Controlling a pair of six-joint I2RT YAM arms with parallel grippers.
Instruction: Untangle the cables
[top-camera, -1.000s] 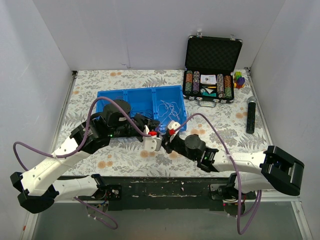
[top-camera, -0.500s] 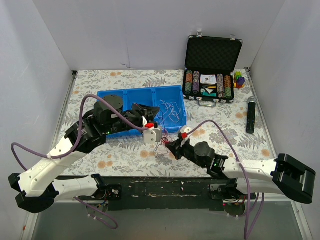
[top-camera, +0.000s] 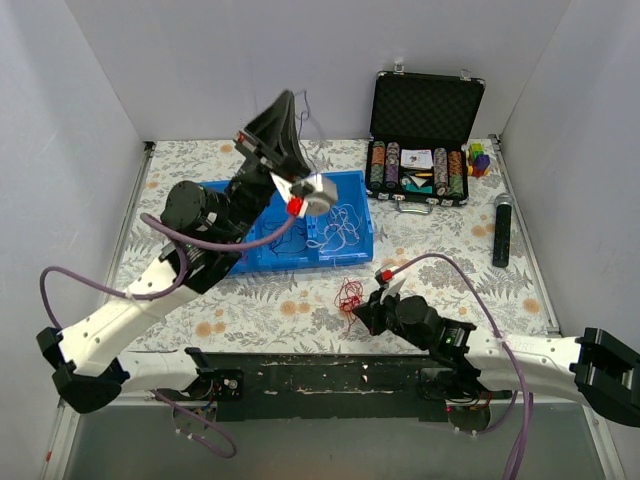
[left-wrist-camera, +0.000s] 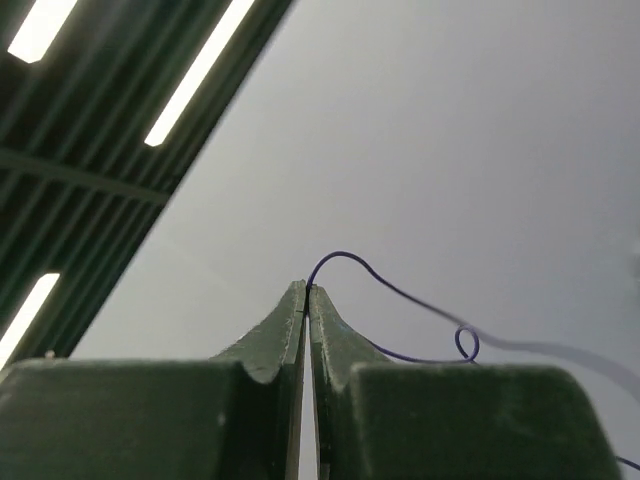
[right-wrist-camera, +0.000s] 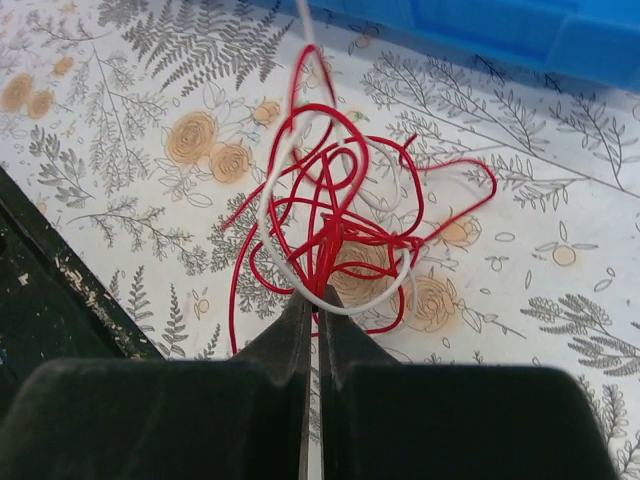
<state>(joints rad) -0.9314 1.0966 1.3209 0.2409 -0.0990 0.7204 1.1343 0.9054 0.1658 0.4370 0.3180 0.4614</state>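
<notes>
1. Left gripper (left-wrist-camera: 308, 300): jaws pressed together, pinching one thin dark-blue wire (left-wrist-camera: 338, 254) at the very tips. The arm stands high above the blue bin (top-camera: 262, 189) with its fingers pointing up toward the back wall. The wire arcs away to the right with a small loop.
2. Right gripper (right-wrist-camera: 318, 292): jaws narrowed to a slit, clamped on the middle of the tangle of cables (right-wrist-camera: 332, 215), low over the table (top-camera: 250, 300) near its front edge.
3. Tangle of cables: mostly red loops with a white strand (right-wrist-camera: 268, 215) threaded through, just in front of the bin's right end.
4. Loose pale wires (top-camera: 340, 222): in the bin's right compartment.
5. Open chip case (top-camera: 425, 110): far right corner.
6. Black cylinder (top-camera: 501, 230): right edge, well apart from both arms.
</notes>
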